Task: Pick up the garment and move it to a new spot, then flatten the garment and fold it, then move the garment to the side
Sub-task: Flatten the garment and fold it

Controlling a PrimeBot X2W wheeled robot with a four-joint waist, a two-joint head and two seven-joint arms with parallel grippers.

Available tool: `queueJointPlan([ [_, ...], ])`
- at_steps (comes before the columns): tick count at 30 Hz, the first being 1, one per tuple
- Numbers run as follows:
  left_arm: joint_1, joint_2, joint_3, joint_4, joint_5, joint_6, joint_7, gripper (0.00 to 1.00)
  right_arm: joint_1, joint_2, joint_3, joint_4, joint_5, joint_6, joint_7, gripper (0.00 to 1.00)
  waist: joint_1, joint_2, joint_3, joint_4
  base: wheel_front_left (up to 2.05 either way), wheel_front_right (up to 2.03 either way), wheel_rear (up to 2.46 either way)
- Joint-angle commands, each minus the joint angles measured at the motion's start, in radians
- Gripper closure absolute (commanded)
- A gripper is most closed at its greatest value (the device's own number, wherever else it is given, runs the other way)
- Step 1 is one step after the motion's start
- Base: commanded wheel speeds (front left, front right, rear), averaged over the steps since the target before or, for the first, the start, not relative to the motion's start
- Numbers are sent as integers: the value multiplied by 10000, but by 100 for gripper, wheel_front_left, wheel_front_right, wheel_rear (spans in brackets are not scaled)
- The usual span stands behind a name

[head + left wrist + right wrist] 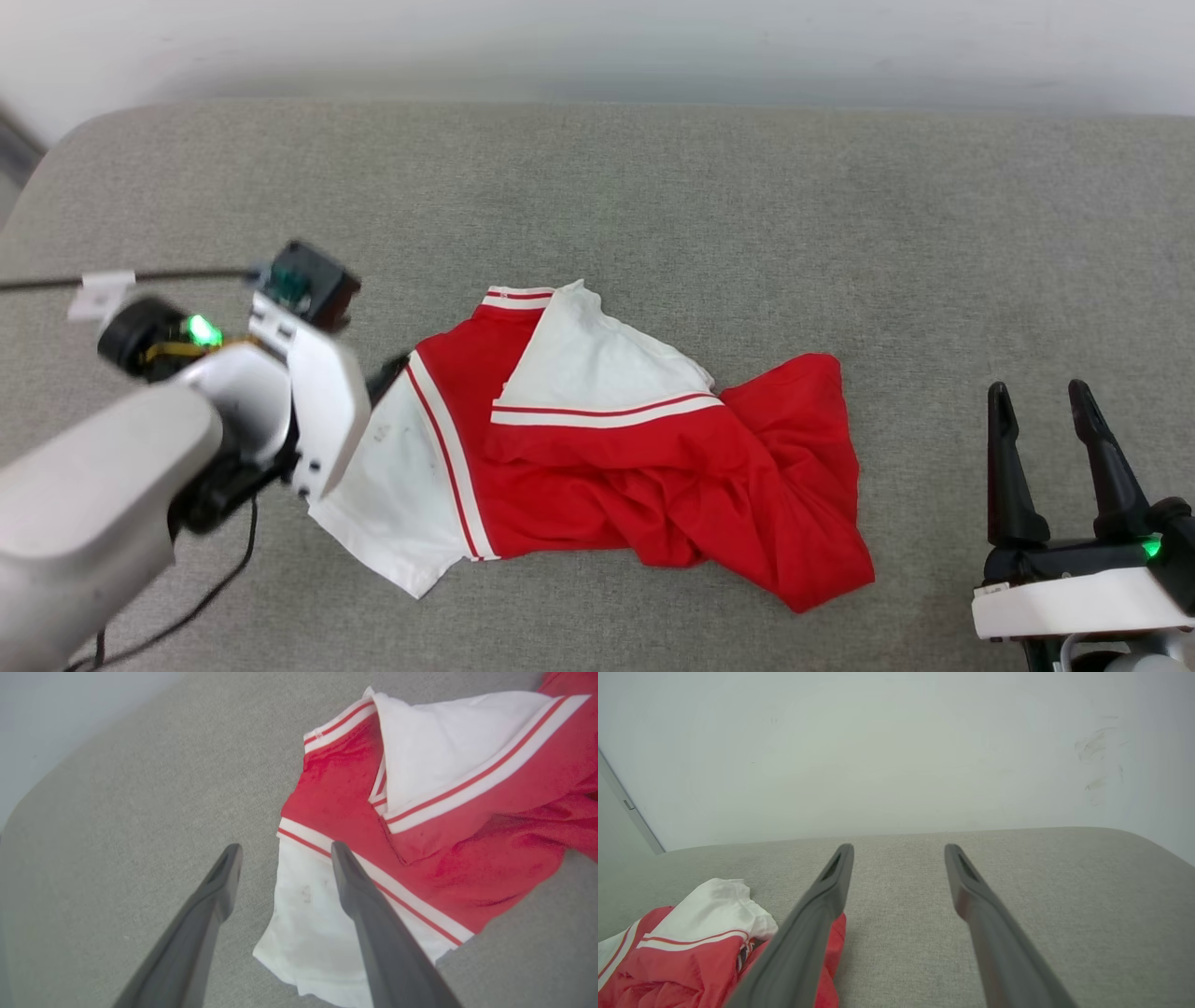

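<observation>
The garment [597,448] lies in a rumpled heap near the middle of the grey upholstered cushion [653,187], not spread flat. One white sleeve [401,485] lies out toward the robot's left. The other white sleeve [597,364] is flipped across the chest with its striped trim on top. The red body [775,485] is bunched into thick twisted folds toward the right. No tidy fold line is visible anywhere.

The left pincer [285,849] hangs just over the edge of the outspread sleeve. Its two dark fingers [355,891] stand wide apart with no cloth between them, so it holds nothing. The right pincer [1038,392] rests well off to the right of the red hem, also wide and empty. In its wrist view the garment sits at the lower left beside one finger.

The pictures do not settle whether this heap is already at its new spot. The flattening looks not yet done. The crossed sleeve has to come off the chest and the bunched body has to be drawn out smooth. Folding and the final move to the side are both left, so most of the task lies ahead.
</observation>
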Motion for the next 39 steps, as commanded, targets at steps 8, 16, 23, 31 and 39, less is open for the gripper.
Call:
queueJointPlan([
  [8,-2480,-875,219,-256,771,-534,945,0,-254,7,146,-207,151,-5,-22,0,0,0,342,-441,0,0,0],
  [16,-4116,-2498,-353,746,463,-1484,2913,0,-583,10,185,-237,308,-7,-23,0,0,0,1116,-1184,0,0,0],
  [23,-4589,-3464,-1099,1609,449,-1817,4949,0,-935,8,239,-302,562,-7,-23,0,0,0,1824,-1739,0,0,0],
  [31,-3546,-3613,-1195,1146,1384,-1823,7028,0,-1323,8,462,-321,721,-7,-23,0,0,0,2547,-2163,0,0,0],
  [39,-2471,-3370,-1390,1078,1987,-1831,7239,100,-1479,10,518,-278,765,-7,-23,0,0,0,2754,-2273,0,0,0],
])
